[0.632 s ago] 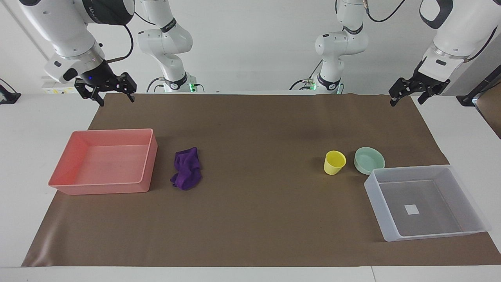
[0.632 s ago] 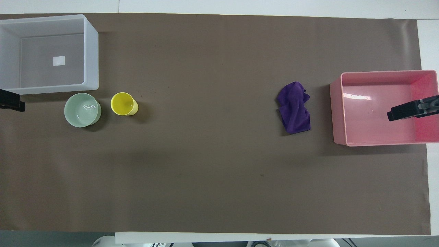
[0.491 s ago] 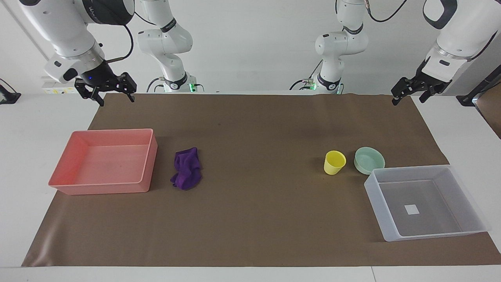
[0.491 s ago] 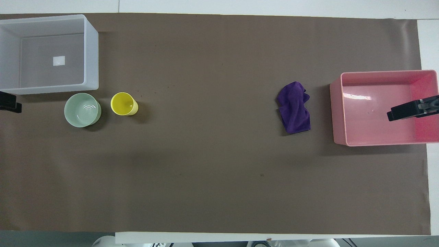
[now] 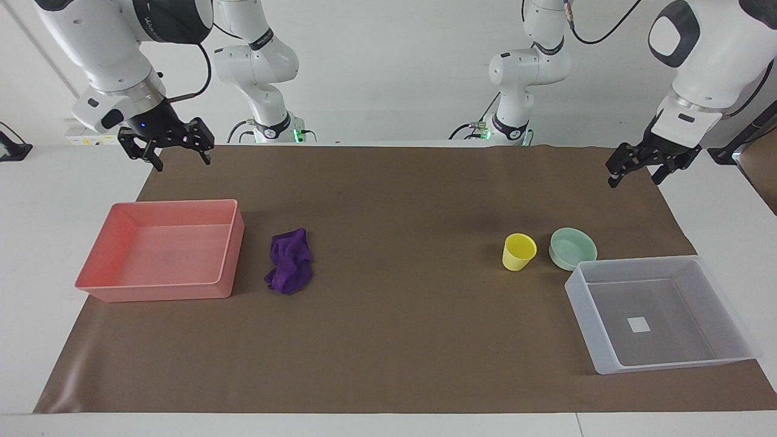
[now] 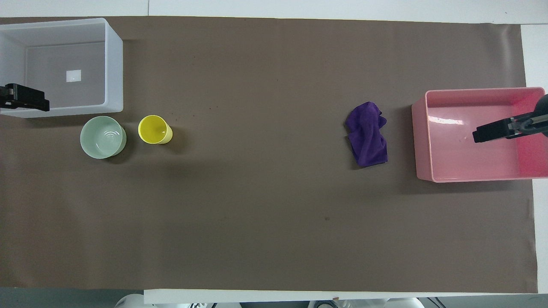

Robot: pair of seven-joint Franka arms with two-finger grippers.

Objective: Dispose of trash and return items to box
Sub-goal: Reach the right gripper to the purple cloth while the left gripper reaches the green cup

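we see a brown mat (image 5: 388, 340) covering the table, with the task's things resting on it. the purple rag (image 5: 290, 269) lies crumpled on the mat just beside the pink tray (image 5: 230, 255), which sits toward the right arm's end. toward the left arm's end, the yellow cup (image 5: 519, 251) stands upright beside the mint-green bowl (image 5: 572, 247); the two are close but apart. the translucent box (image 5: 722, 300), with a white square (image 5: 638, 325) on its floor, sits farther from the robots than the bowl, its corner just beside the bowl's rim. the right gripper (image 5: 176, 155) hangs in the air with its fingers spread, holding nothing, toward the mat's end where the pink tray sits. the left gripper (image 5: 634, 170) hangs likewise, fingers spread and holding nothing, over the mat's corner at the left arm's end.
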